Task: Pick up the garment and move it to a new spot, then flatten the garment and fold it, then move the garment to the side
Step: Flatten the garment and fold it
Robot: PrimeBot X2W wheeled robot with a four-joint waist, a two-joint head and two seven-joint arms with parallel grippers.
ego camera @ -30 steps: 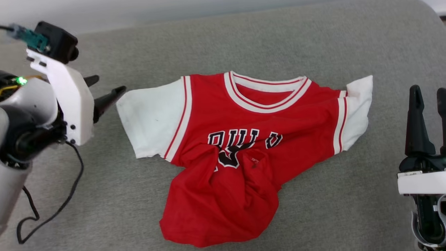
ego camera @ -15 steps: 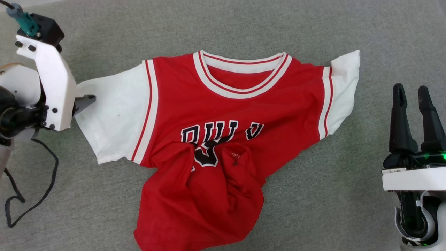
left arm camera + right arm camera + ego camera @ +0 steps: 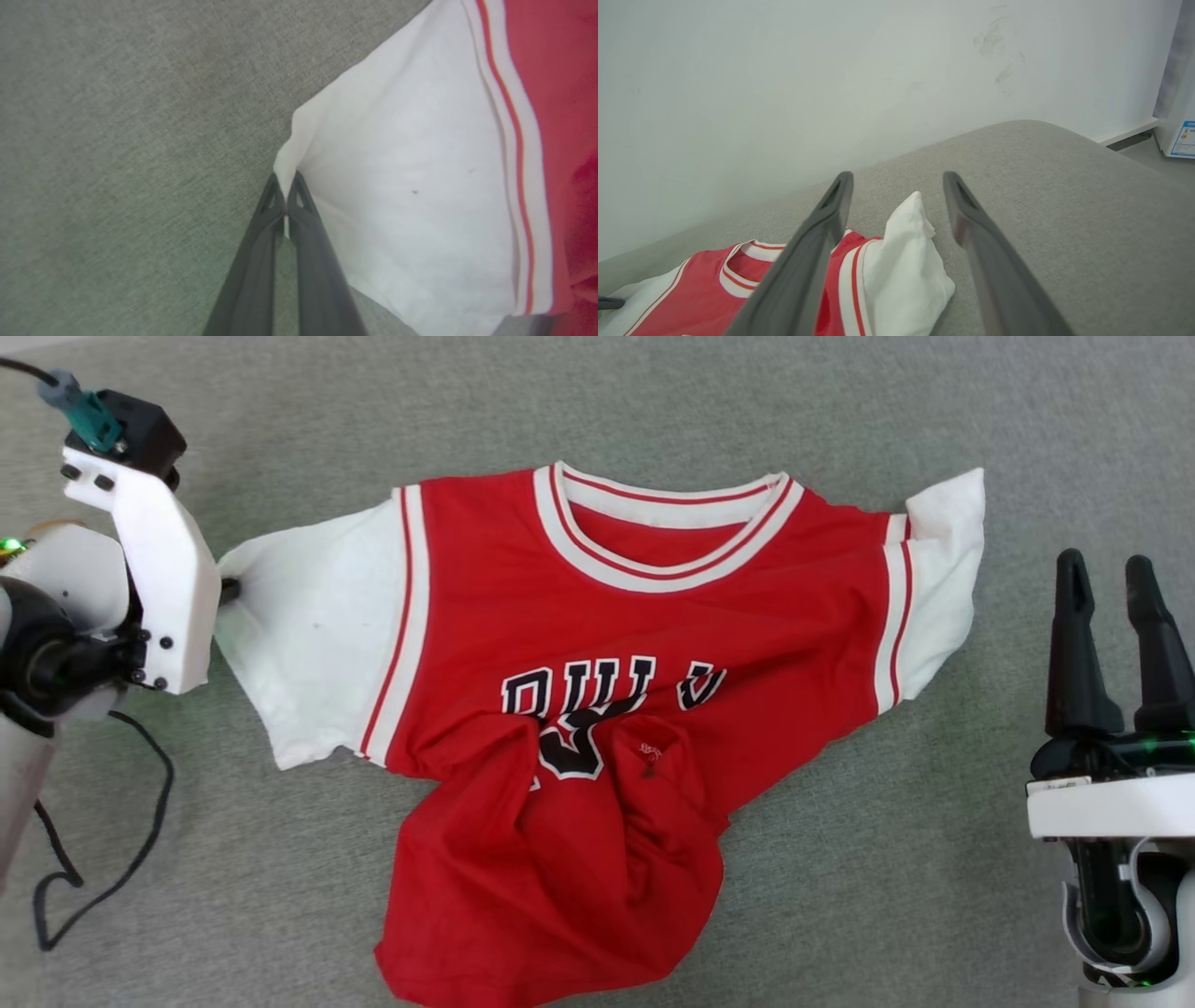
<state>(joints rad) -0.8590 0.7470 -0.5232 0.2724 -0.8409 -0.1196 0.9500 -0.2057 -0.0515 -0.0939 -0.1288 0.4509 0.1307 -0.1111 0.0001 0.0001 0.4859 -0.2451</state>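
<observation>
The garment [image 3: 644,635], a red jersey T-shirt with white sleeves and a striped collar, lies face up on the grey cushion, chest lettering partly buried in wrinkles and its lower half bunched. My left gripper [image 3: 227,588] is shut on the corner of the garment's left white sleeve [image 3: 402,196]; in the left wrist view the fingers [image 3: 299,219] pinch the sleeve's tip. My right gripper [image 3: 1111,581] stands open at the lower right, apart from the right white sleeve [image 3: 943,588], with nothing between its fingers. The right wrist view looks past the open fingers [image 3: 822,233] at that sleeve [image 3: 906,275].
The grey fabric cushion [image 3: 887,859] spreads all round the garment. A black cable [image 3: 140,840] hangs from my left arm over the cushion at the lower left. A pale wall [image 3: 831,84] rises behind the cushion's far edge, with a white appliance [image 3: 1178,93] at the right.
My left gripper closed in on the left sleeve's corner and shut on it. The head camera tilted down, shifting the whole picture. The right gripper stays open and has come down a little.
</observation>
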